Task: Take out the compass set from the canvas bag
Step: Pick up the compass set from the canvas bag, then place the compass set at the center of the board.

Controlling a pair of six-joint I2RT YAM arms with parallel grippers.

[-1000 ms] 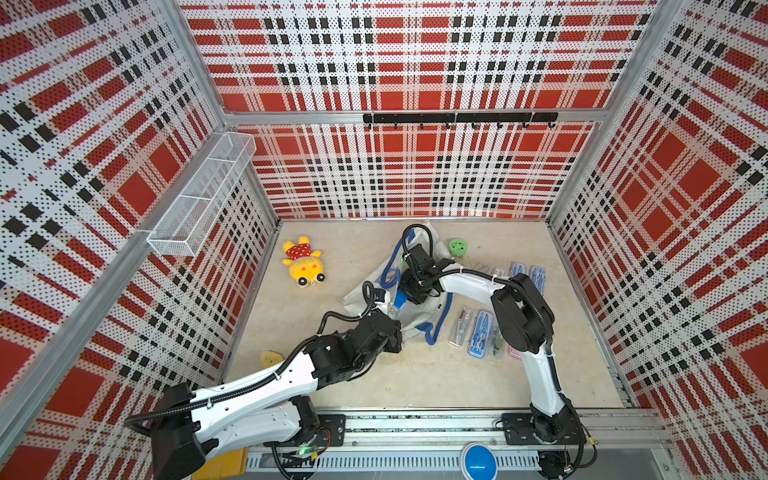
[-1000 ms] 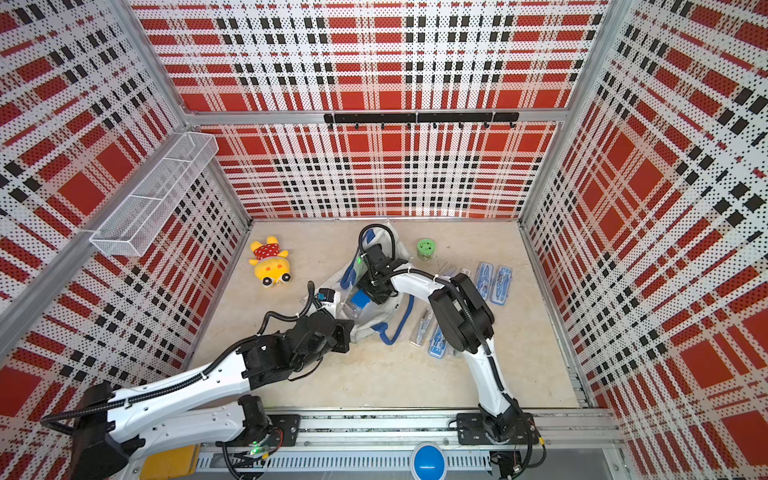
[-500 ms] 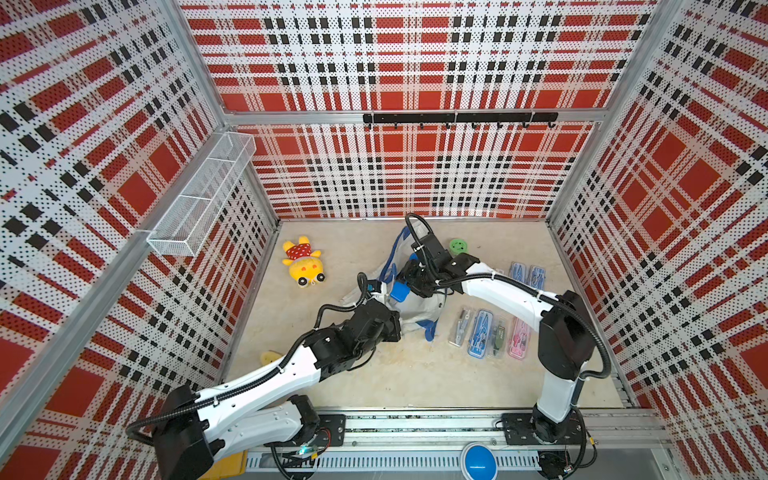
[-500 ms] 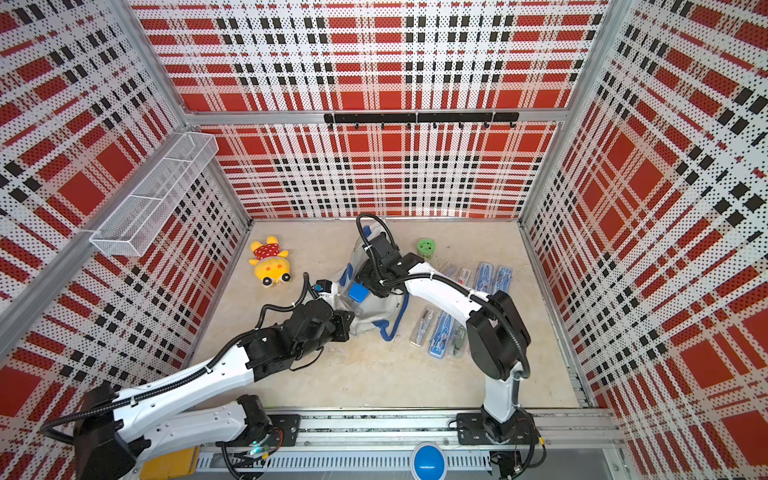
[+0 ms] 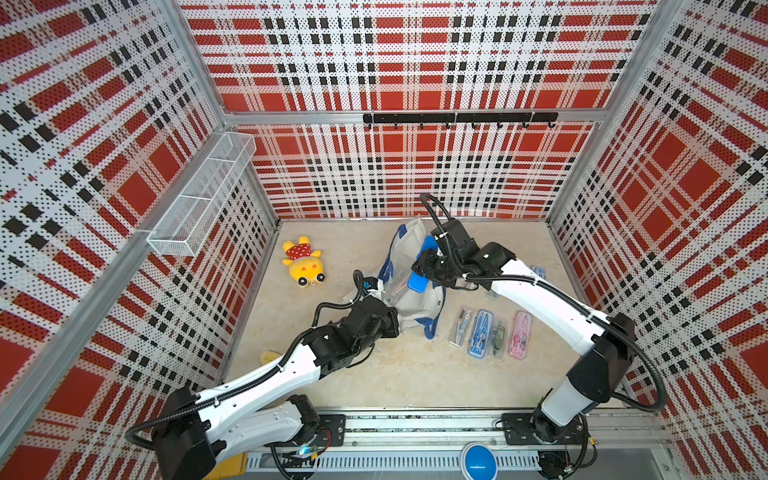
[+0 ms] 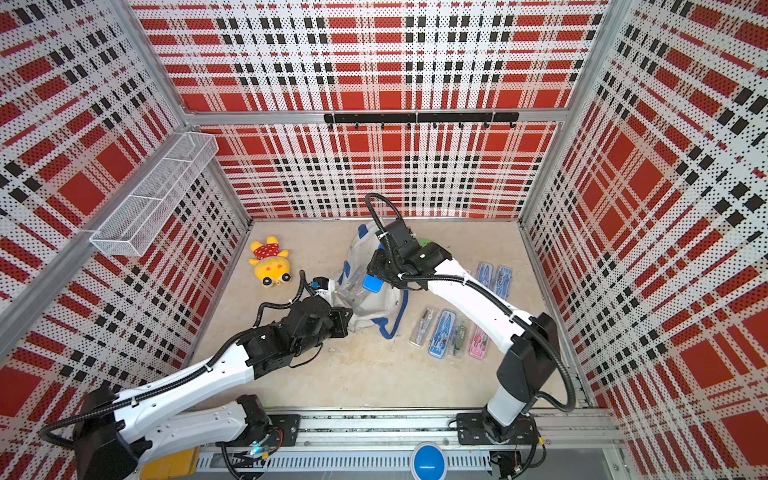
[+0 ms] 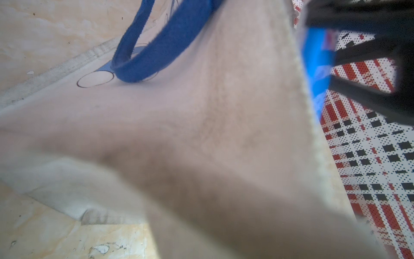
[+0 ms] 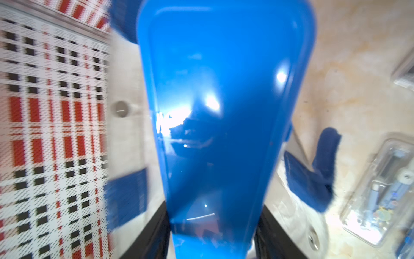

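The white canvas bag [image 5: 417, 309] [image 6: 374, 305] with blue handles stands crumpled mid-floor in both top views. My right gripper [image 5: 419, 270] [image 6: 373, 275] hangs over its mouth, shut on a blue compass set [image 5: 417, 281] [image 6: 372, 284]. In the right wrist view the blue compass set [image 8: 224, 107] fills the middle, clamped between the black fingers [image 8: 156, 231]. My left gripper [image 5: 392, 322] [image 6: 345, 322] is shut on the bag's near edge. In the left wrist view, bag fabric [image 7: 224, 139] hides the jaws, with a blue handle [image 7: 156, 44] beyond.
Several other compass sets [image 5: 482, 328] lie in a row right of the bag, and more [image 6: 494, 276] sit near the right wall. A yellow plush toy [image 5: 301, 262] lies at the back left. A wire basket [image 5: 199, 199] hangs on the left wall.
My right gripper has risen from the bag's mouth with the blue compass set in it, and the right arm's elbow has swung out to the right. The left gripper stays shut on the bag.
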